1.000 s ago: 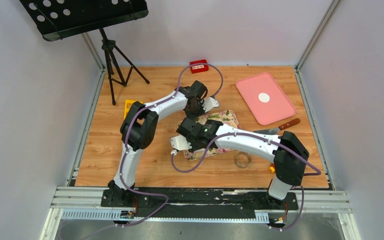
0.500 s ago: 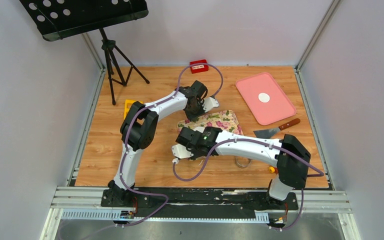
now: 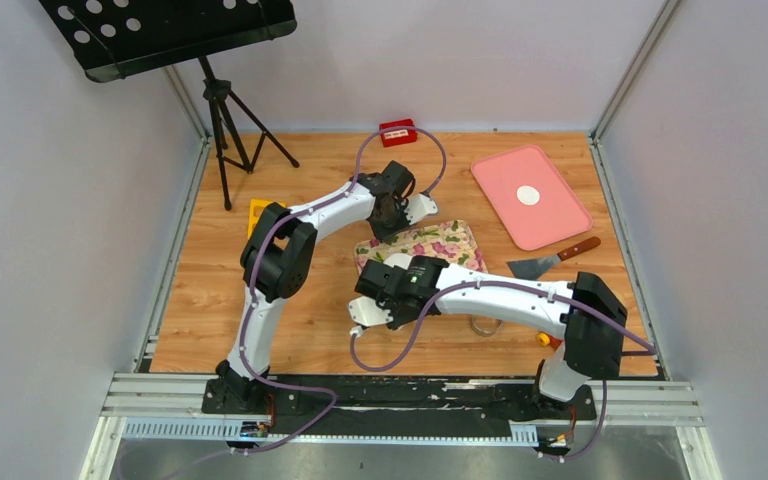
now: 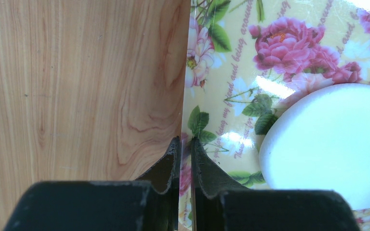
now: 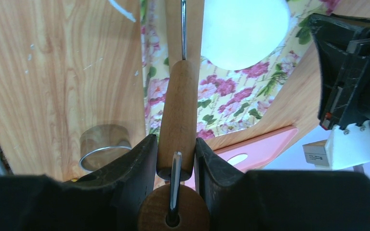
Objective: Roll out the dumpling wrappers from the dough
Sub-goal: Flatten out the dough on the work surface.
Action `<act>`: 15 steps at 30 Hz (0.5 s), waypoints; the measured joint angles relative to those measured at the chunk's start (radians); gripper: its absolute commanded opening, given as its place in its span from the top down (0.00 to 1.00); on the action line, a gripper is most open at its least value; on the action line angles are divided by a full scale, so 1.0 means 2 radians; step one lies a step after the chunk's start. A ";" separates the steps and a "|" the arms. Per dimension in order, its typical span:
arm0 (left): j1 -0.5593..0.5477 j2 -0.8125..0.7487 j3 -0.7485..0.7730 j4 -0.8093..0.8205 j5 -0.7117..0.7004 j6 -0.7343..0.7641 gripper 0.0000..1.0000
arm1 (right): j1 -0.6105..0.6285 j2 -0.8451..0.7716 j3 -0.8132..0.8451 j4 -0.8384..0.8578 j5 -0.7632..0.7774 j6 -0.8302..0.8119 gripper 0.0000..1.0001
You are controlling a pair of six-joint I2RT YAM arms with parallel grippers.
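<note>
Cursive print on the floral mat (image 4: 231, 72) partly reads "and being". The left pincer (image 4: 183, 142), nearly closed, nips the mat's edge, with the flattened dough (image 4: 332, 144) at its 3 o'clock. The right pincer (image 5: 176, 140) clamps a rolling pin (image 5: 178, 106) whose long axis points to 12 o'clock, toward the dough. One wrapper (image 3: 528, 195) lies on the pink tray (image 3: 555, 225).
</note>
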 measured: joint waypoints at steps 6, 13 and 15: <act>0.000 0.000 0.000 0.000 0.000 0.000 1.00 | -0.013 -0.002 0.030 -0.043 -0.012 0.016 1.00; 0.000 0.000 0.000 0.000 -0.001 0.000 1.00 | -0.125 -0.002 0.136 -0.043 -0.064 0.072 1.00; 0.000 0.000 0.001 0.000 0.000 0.000 1.00 | -0.173 -0.001 0.160 -0.045 -0.103 0.091 1.00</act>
